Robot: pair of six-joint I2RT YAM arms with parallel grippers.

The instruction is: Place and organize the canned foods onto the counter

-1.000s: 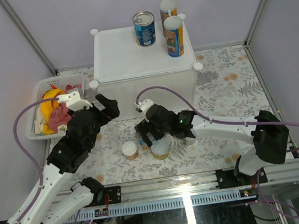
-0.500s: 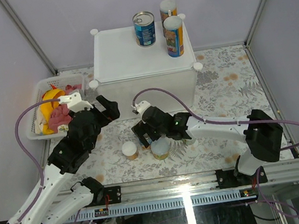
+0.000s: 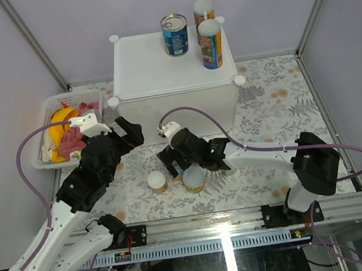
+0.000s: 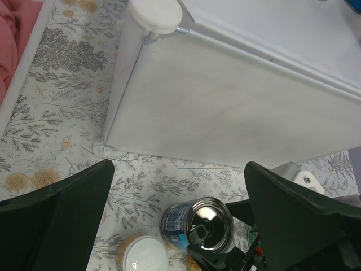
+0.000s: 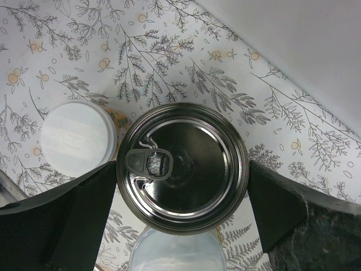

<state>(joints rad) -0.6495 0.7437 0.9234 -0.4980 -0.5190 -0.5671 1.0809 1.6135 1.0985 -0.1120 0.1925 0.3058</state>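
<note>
- White plastic box (image 3: pixel 151 65) stands on the floral surface (image 3: pixel 277 102), beyond both my hands; its front wall fills the left wrist view, with a round corner knob (image 4: pixel 155 14) ahead of my left hand (image 4: pixel 177 166).
- My left hand is spread as wide as it goes and holds nothing. It hangs above the surface, just short of the box's near left corner.
- My right hand (image 5: pixel 181 169) is also fully open and empty. It hangs directly over a blue-labelled steel can (image 5: pixel 183 169), one finger at each side of the ring-pull lid. I cannot tell whether the fingers touch the can.
- Just left of that finger, beside the can, stands a small white-lidded jar (image 5: pixel 76 137) with a yellow label.
- Nearer to my wrist, against the can's near side, I see the pale lid of another canister (image 5: pixel 175 251).
- Far ahead of my right hand, at the back right of the box top, stand a second steel can (image 3: pixel 175 34) and two tall slim canisters (image 3: pixel 210 44), close together.
- Left of my left hand, a white mesh basket (image 3: pixel 42 145) holds a banana (image 3: pixel 63 115) and a pink cloth (image 3: pixel 71 143).
</note>
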